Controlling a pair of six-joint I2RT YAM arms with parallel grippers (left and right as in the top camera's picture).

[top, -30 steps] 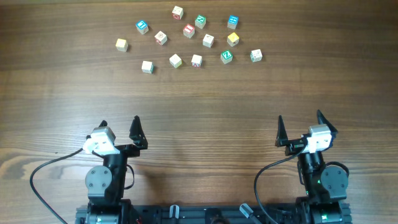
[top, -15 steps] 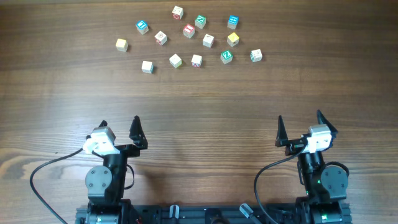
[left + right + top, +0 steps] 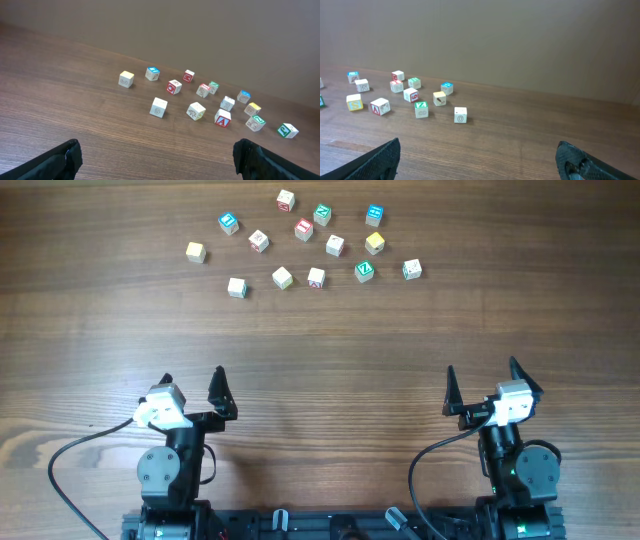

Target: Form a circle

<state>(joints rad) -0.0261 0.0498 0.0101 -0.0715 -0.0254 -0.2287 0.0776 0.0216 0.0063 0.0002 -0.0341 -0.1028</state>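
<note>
Fourteen small letter cubes point(image 3: 335, 245) lie scattered on the far part of the desk point(image 3: 320, 380). They form a loose, irregular band running left to right. Each cube sits apart from the next, none stacked, and they are not yet arranged in a circle.

The green Z cube point(image 3: 364, 271) sits toward the right of the spread. It lies between a pale cube with a red letter point(image 3: 316, 277) on its left and a white cube point(image 3: 412, 269) at the right end. A yellow-faced cube point(image 3: 374, 243) is just behind it. In the right wrist view the green Z cube point(image 3: 421, 108) stands alone, touching nothing.

A blue-faced cube point(image 3: 229, 223) is at the upper left of the spread and a red-faced cube point(image 3: 304, 229) is mid-spread.

The left fingers point(image 3: 218, 385) are spread wide with nothing between them, at the near left of the desk and well apart from the cubes. The right fingers point(image 3: 450, 392) are also spread wide and empty, at the near right.

Each wrist view shows only dark fingertips point(image 3: 62, 160) point(image 3: 380, 160) in the bottom corners, with bare wood between them and the cubes farther off.
</note>
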